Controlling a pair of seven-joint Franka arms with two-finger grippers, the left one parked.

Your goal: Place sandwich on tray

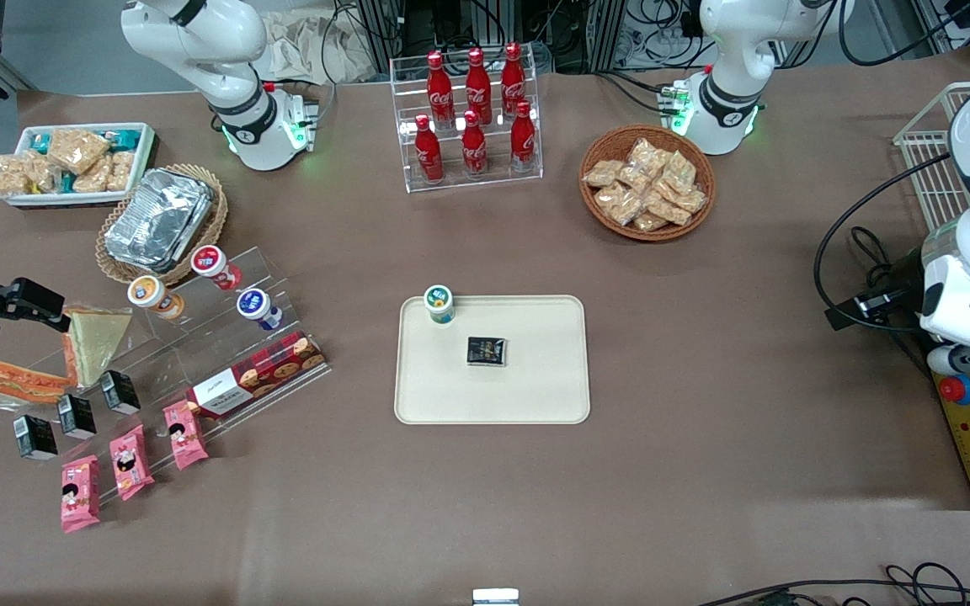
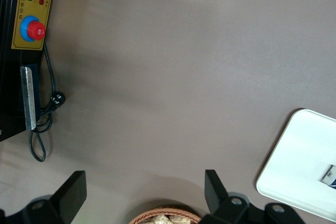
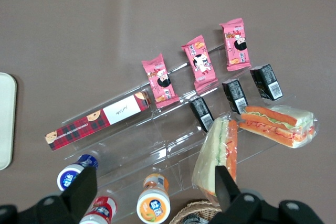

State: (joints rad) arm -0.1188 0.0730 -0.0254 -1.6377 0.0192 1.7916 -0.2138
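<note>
The sandwich (image 1: 18, 383) (image 3: 278, 124) is a clear-wrapped wedge with orange-red and pale stripes along its cut side. It lies at the working arm's end of the table, beside the clear display stand (image 1: 199, 353). A second wedge (image 1: 98, 337) (image 3: 218, 156) leans next to it, showing pale bread. My right gripper (image 1: 5, 303) (image 3: 155, 192) hovers open above the stand, a little farther from the front camera than the sandwich, holding nothing. The cream tray (image 1: 493, 396) (image 3: 5, 119) lies mid-table with a small cup (image 1: 439, 303) and a dark packet (image 1: 486, 351) on it.
The stand holds small yogurt bottles (image 3: 153, 203), black packets (image 1: 77, 414), pink snack packs (image 3: 199, 66) and a plaid cookie box (image 1: 253, 383). Foil containers in a basket (image 1: 161, 220), a white bin of snacks (image 1: 72, 160), a cola rack (image 1: 472, 118) and a snack basket (image 1: 647, 181) stand farther back.
</note>
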